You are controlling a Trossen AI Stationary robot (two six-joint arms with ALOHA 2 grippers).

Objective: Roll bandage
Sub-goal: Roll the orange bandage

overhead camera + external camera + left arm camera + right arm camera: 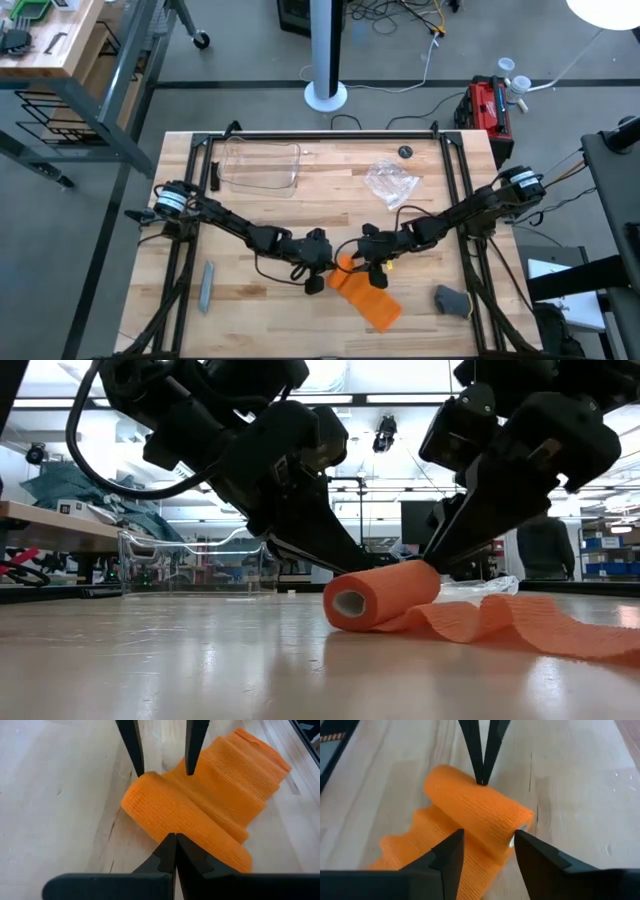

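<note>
Your bandage (pixel 366 292) lay near the front middle of the table (pixel 270 310), partly rolled: a stubby orange roll with its loose tail trailing in soft waves toward the front right. Your left gripper (pixel 171 839) had its fingers pressed together, tips against the middle of the roll's long side. Your right gripper (pixel 487 840) stood parted at one end, its fingers either side of the roll's end. Farther back sat a crinkled plastic wrap (pixel 389 182) and a clear tray (pixel 262 166). A grey bar (pixel 206 286) lay front left.
</note>
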